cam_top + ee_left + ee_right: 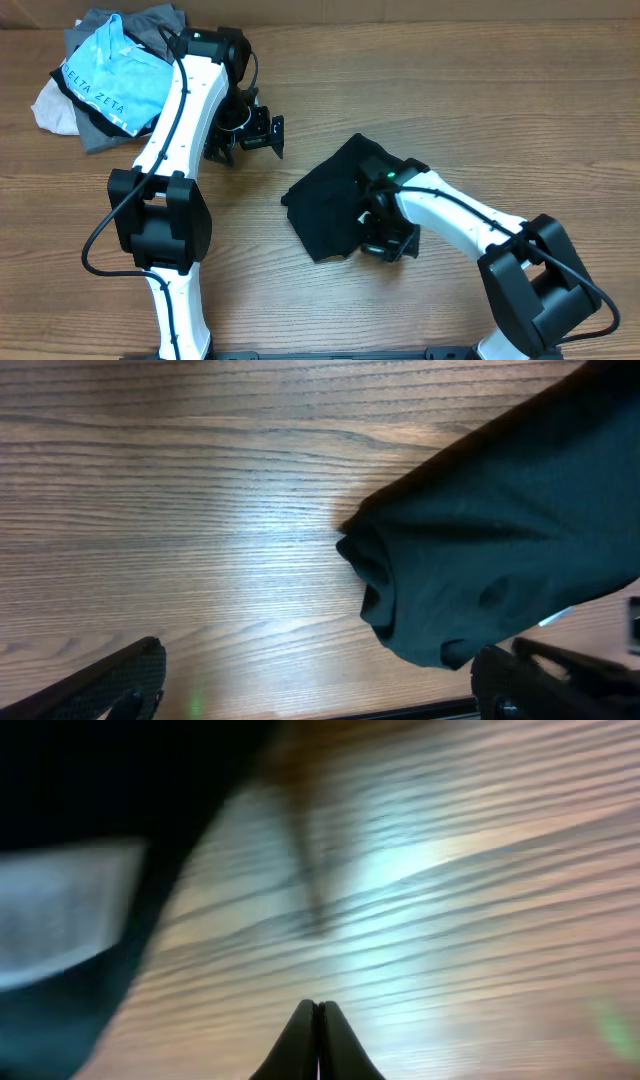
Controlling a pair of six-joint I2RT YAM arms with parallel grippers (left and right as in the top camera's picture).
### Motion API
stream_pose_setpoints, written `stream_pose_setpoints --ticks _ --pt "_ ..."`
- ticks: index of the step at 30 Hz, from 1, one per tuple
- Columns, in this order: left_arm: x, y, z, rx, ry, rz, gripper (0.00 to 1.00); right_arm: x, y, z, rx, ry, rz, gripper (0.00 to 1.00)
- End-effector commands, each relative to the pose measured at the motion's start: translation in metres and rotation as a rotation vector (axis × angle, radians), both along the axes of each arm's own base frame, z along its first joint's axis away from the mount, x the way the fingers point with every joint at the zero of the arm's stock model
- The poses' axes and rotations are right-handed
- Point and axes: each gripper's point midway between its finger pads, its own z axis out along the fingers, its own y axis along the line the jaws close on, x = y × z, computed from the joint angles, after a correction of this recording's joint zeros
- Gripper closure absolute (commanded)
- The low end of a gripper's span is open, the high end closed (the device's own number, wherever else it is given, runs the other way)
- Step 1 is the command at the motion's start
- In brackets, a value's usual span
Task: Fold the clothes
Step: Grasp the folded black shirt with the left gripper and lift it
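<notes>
Clothes (pixel 325 205), soft crumpled black fabric, were heaped on the grained wooden worktop (pixel 450 90); left gripper (pixel 320 675) was spread wide, right gripper (pixel 318 1015) closed.

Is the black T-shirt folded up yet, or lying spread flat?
Folded over, roughly: the black T-shirt lies as a compact bundle with a rounded fold at its edge, no sleeves spread out. Neatness: cannot tell.

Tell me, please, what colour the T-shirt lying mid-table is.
The T-shirt is mostly black, clearest in the overhead view.
</notes>
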Motion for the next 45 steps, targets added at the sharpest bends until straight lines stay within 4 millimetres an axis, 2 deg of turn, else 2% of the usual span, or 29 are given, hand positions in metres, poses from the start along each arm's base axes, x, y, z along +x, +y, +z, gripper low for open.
stream_pose_setpoints --ticks 1,5,6,7,8,9,10,11,12,16,19,23,26,29,34,39,40,43,45 --pt "0.001 -0.005 0.000 -0.017 -0.016 -0.035 0.00 0.012 -0.022 0.004 -0.072 -0.054 -0.019 0.96" --pt "0.016 -0.018 0.001 -0.090 -0.088 -0.071 0.00 0.021 -0.023 0.024 -0.033 -0.123 -0.045 0.96" --pt "0.021 -0.028 0.002 -0.147 -0.120 -0.113 0.00 0.024 -0.023 0.031 -0.018 -0.148 -0.052 0.94" --pt "0.025 -0.038 0.004 -0.204 -0.152 -0.155 0.00 0.027 -0.024 0.038 -0.004 -0.172 -0.060 0.88" --pt "0.029 -0.047 0.006 -0.250 -0.177 -0.185 0.00 0.030 -0.025 0.045 0.009 -0.195 -0.071 0.78" --pt "0.032 -0.055 0.007 -0.289 -0.198 -0.211 0.00 0.032 -0.028 0.051 0.020 -0.215 -0.080 0.55" --pt "0.035 -0.062 0.007 -0.320 -0.214 -0.230 0.00 0.034 -0.032 0.058 0.030 -0.236 -0.093 0.23" --pt "0.036 -0.069 0.006 -0.344 -0.224 -0.247 0.00 0.035 -0.034 0.061 0.038 -0.244 -0.096 0.09" --pt "0.038 -0.076 0.006 -0.368 -0.236 -0.267 0.00 0.036 -0.036 0.067 0.060 -0.257 -0.097 0.00" --pt "0.042 -0.101 -0.018 -0.392 -0.237 -0.326 0.00 0.042 -0.040 0.094 0.211 -0.309 -0.102 0.00" --pt "0.039 -0.118 -0.043 -0.418 -0.210 -0.393 0.00 0.045 -0.048 0.108 0.267 -0.351 -0.115 0.00" --pt "0.031 -0.130 -0.077 -0.430 -0.146 -0.420 0.00 0.045 -0.059 0.120 0.272 -0.391 -0.142 0.00" --pt "0.026 -0.134 -0.094 -0.455 -0.112 -0.439 0.00 0.044 -0.061 0.122 0.274 -0.401 -0.130 0.00" --pt "0.020 -0.138 -0.102 -0.489 -0.080 -0.445 0.00 0.044 -0.061 0.122 0.273 -0.401 -0.130 0.00" --pt "0.002 -0.144 -0.104 -0.511 -0.029 -0.507 0.00 0.046 -0.062 0.122 0.269 -0.411 -0.130 0.00" --pt "-0.034 -0.148 -0.096 -0.535 0.073 -0.604 0.01 0.047 -0.065 0.122 0.250 -0.416 -0.130 0.00" --pt "-0.042 -0.151 -0.094 -0.533 0.103 -0.615 0.09 0.047 -0.065 0.122 0.250 -0.417 -0.130 0.00" --pt "-0.049 -0.162 -0.092 -0.549 0.108 -0.634 0.24 0.047 -0.065 0.122 0.251 -0.417 -0.130 0.00" --pt "-0.051 -0.171 -0.093 -0.562 0.095 -0.652 0.41 0.047 -0.065 0.122 0.250 -0.416 -0.130 0.00"
